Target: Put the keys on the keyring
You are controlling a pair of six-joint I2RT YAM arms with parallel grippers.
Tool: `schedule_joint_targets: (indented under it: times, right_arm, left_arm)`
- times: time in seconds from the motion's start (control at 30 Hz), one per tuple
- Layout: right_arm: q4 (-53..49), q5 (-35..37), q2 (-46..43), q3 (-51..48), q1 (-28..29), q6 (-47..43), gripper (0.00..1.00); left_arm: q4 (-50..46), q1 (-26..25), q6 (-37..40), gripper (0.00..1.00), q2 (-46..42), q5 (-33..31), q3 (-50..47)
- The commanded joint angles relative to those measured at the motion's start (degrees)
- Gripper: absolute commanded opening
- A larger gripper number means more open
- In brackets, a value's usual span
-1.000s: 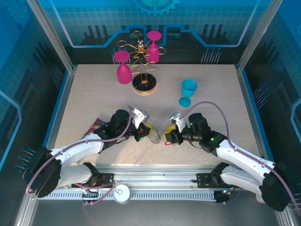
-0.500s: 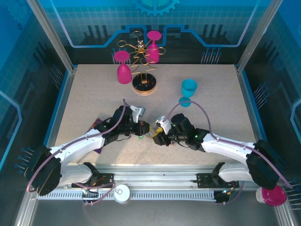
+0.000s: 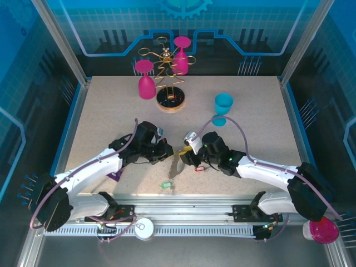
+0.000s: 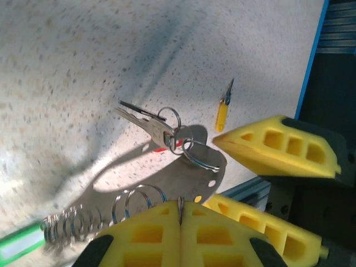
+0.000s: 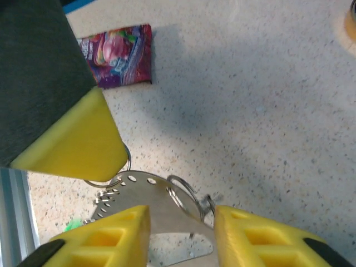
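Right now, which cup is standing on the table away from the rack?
The blue cup, upright on the table right of the rack; the pink cups are up at the rack.

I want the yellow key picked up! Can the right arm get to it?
Probably yes. The yellow key lies on bare table close to the right tool, nothing covering it. That tool sits around the keyring the left tool grips, so it'd back off first.

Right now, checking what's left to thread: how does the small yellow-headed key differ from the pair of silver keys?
The yellow-headed key lies alone on the table, on no ring; the silver keys are threaded on a ring at the grey metal keyring. It has a yellow head; they look all silver. Both are small.
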Motion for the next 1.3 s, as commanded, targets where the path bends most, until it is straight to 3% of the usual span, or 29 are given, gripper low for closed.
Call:
schedule_joint_targets:
  times: [0.0, 0.13, 0.3, 0.63, 1.27]
  right_arm:
    - [4.52, 1.53, -4.78, -2.92, -0.33, -4.51, 0.4]
    - [8.33, 4.48, -11.83, -8.42, 0.19, -10.94, 0.4]
    - [17.96, 0.58, -12.79, -12.85, 3.84, -24.98, 0.36]
    - [30.36, -2.24, -2.35, -11.91, 4.87, -34.19, 0.25]
    - [33.55, -2.76, 1.8, -10.27, 5.52, -36.15, 0.18]
  left_arm:
    - [-3.84, 1.51, -15.47, 0.0, 0.0, 3.44, 2.3]
    - [-0.24, 1.9, -26.28, 0.0, -1.04, 4.81, 0.3]
    - [2.33, 2.18, -34.69, 0.0, -1.51, 7.31, -1.55]
    - [4.74, 2.91, -38.4, 0.0, -3.34, 10.98, -3.18]
    - [4.48, 3.06, -39.37, 0.0, -4.97, 12.03, -4.03]
